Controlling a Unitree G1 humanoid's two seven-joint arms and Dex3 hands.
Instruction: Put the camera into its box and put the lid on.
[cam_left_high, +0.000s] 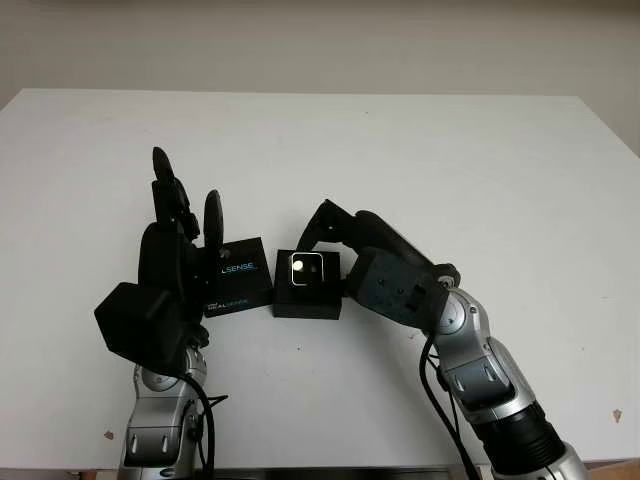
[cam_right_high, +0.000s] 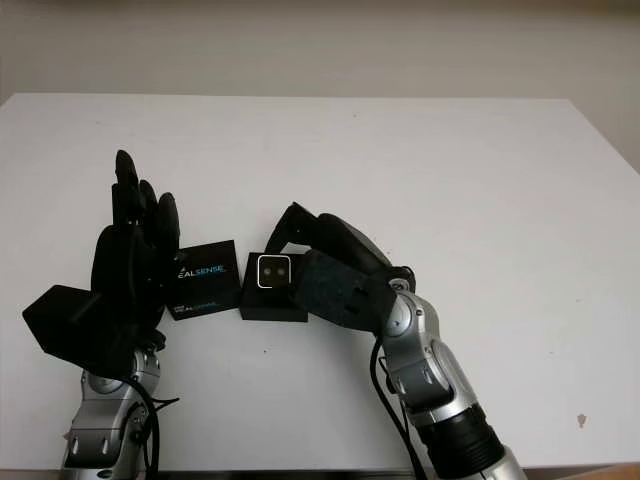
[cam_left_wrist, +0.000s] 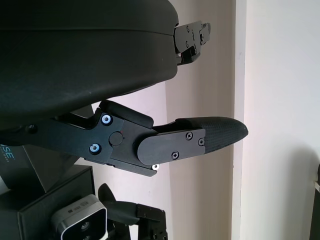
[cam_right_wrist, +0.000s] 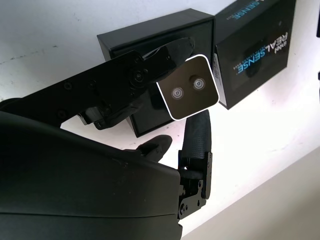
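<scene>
The small camera (cam_left_high: 306, 268), with a pale-rimmed face and two lenses, is held face up above the open black box (cam_left_high: 308, 303) at the table's middle. My right hand (cam_left_high: 325, 250) reaches over the box from the right. One finger (cam_right_wrist: 165, 55) and the thumb (cam_right_wrist: 196, 132) press the camera (cam_right_wrist: 192, 89) from opposite edges. The black lid (cam_left_high: 238, 275), printed REALSENSE, lies flat on the table touching the box's left side. My left hand (cam_left_high: 187, 195) stands upright and open just left of the lid, holding nothing.
The white table (cam_left_high: 450, 170) stretches wide behind and to the right of the box. Its front edge runs close under both forearms. A beige wall rises behind the far edge.
</scene>
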